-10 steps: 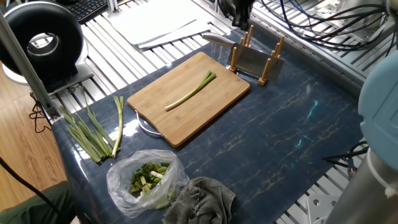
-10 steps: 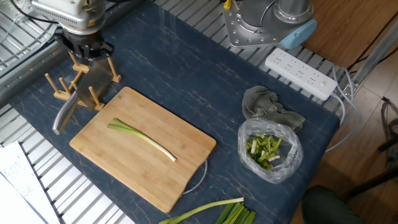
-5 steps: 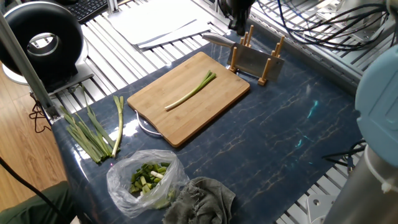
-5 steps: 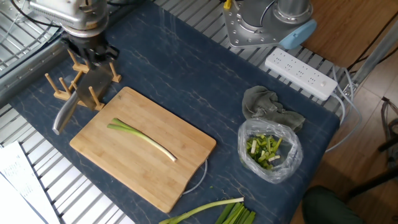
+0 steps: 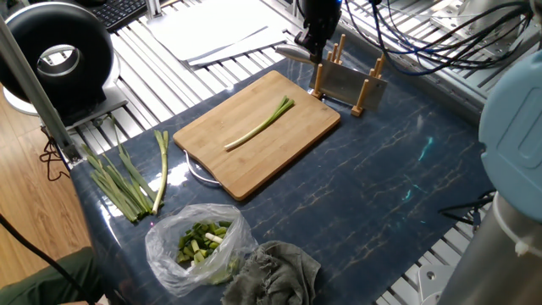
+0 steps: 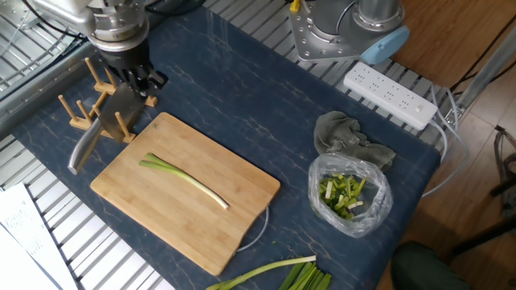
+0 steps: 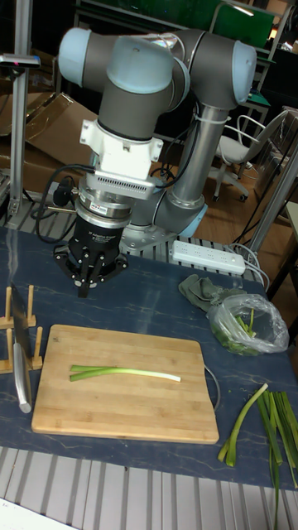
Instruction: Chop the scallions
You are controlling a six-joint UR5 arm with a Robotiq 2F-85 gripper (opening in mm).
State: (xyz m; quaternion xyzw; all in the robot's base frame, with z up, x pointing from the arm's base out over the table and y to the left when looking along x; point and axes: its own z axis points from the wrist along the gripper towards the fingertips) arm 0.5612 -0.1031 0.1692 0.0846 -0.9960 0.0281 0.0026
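Note:
One thin scallion (image 5: 258, 124) (image 6: 184, 180) (image 7: 124, 373) lies uncut on the bamboo cutting board (image 5: 212, 140) (image 6: 193, 221) (image 7: 124, 414), with its green end toward the knife rack. The knife (image 6: 98, 129) (image 7: 22, 364) rests in the wooden rack (image 5: 349, 82) (image 6: 81, 113) beside the board. My gripper (image 5: 312, 41) (image 6: 143, 80) (image 7: 84, 288) hangs above the table just behind the board's rack-side corner and points down. Its fingers meet at the tips and hold nothing. It touches neither knife nor scallion.
A bundle of long green stalks (image 5: 127, 180) (image 7: 265, 422) lies off the board. A clear bag of chopped greens (image 5: 199, 241) (image 6: 351, 193) and a grey cloth (image 5: 275, 269) (image 6: 348, 138) sit nearby. A white power strip (image 6: 393, 94) lies by the arm's base.
The gripper has shifted from over the knife rack toward the board's near corner and dropped slightly. The scallion and the knife have not moved.

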